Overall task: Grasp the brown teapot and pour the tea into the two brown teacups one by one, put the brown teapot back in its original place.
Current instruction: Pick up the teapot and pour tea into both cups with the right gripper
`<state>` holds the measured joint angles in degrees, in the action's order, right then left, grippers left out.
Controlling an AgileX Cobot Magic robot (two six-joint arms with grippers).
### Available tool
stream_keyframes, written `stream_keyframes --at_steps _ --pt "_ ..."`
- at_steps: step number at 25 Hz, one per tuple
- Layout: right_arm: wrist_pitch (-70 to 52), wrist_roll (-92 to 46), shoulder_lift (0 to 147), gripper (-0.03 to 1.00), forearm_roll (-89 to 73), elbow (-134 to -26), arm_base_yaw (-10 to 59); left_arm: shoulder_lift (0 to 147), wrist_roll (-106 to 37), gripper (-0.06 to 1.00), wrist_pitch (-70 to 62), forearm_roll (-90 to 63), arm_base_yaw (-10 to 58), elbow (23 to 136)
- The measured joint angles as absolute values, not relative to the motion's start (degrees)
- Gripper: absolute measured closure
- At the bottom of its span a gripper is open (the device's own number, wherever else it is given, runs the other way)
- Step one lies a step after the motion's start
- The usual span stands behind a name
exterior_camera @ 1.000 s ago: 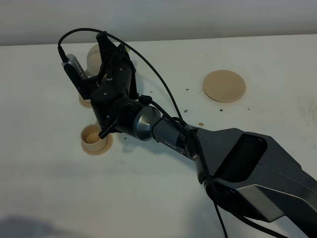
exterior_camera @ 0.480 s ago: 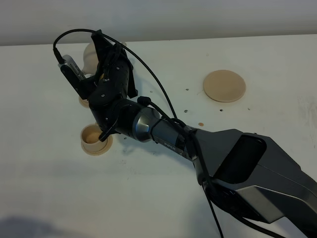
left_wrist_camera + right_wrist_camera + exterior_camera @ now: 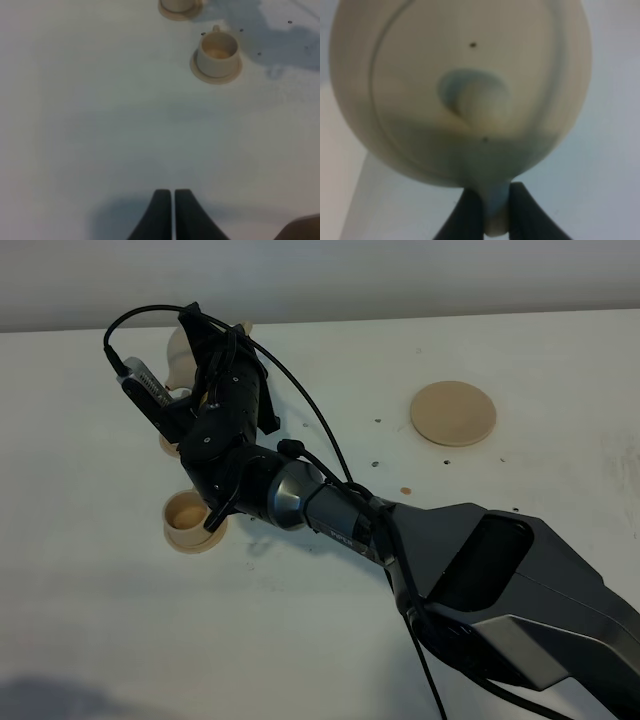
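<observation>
My right gripper [image 3: 214, 340] reaches across to the far left and is shut on the loop handle of the brown teapot [image 3: 181, 352], held tilted in the air. In the right wrist view the teapot [image 3: 465, 85] fills the frame, its handle pinched in the gripper [image 3: 495, 212]. It hangs over the far teacup, of which only a saucer edge [image 3: 168, 445] shows. The near teacup [image 3: 186, 519] stands on its saucer just in front. Both cups show in the left wrist view [image 3: 217, 52] [image 3: 180, 6]. The round coaster [image 3: 453, 413] lies bare at the right. My left gripper [image 3: 172, 200] is shut and empty over bare table.
The white table [image 3: 330, 620] ends at a far edge just behind the teapot. My right arm [image 3: 470, 570] crosses the table from the front right. Small dark specks [image 3: 406, 489] lie between the arm and the coaster.
My right gripper has shifted slightly left and toward the far edge with the teapot, tilting it a little more. The cups and coaster have not moved.
</observation>
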<state>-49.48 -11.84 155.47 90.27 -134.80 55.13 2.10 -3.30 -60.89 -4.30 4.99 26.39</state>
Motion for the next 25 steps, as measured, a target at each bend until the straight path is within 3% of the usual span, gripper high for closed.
stream_keyframes --at_steps 25 --pt "-49.83 -14.08 155.47 0.86 92.12 -134.80 55.13 2.10 -3.30 0.96 -60.89 -4.30 4.99 26.39"
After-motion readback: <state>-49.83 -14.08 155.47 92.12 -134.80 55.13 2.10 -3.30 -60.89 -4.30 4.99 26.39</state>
